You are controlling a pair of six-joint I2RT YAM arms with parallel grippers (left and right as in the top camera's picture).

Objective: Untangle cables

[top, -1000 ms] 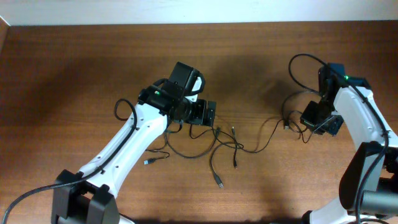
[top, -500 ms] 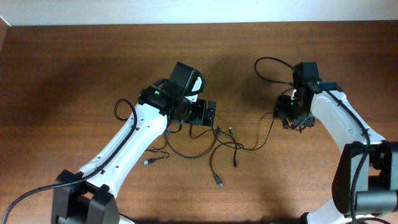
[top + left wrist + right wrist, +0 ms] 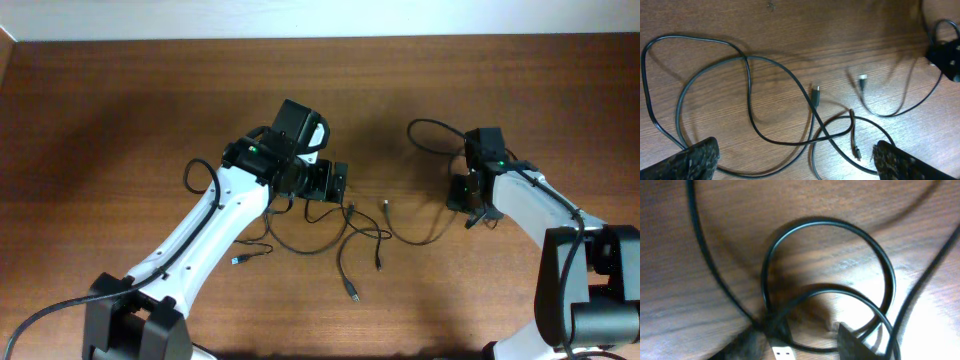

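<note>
The left gripper (image 3: pixel 327 183) hangs over the table (image 3: pixel 120 110) with its jaws fully apart; in the left wrist view both fingertips (image 3: pixel 697 160) stand at the frame's lower corners and nothing lies gripped between them. The cables (image 3: pixel 340 238) lie flat on the table directly under and just ahead of the left gripper, in loose overlapping loops that cross one another (image 3: pixel 816 122) near its centre line. One plug (image 3: pixel 816 94) rests beyond that crossing. Two further plug ends (image 3: pixel 353 294) lie on the near side of the left gripper, apart from each other. One cable runs from a free plug (image 3: pixel 386 207), just off the left gripper's right side, in a shallow curve to the right gripper (image 3: pixel 470 205), well apart from the left gripper. In the right wrist view a cable loop (image 3: pixel 830 224) and a USB plug (image 3: pixel 782 352) lie close under the right gripper's fingers (image 3: pixel 852 342); the view is blurred, so whether those jaws are open or clamped cannot be told.
</note>
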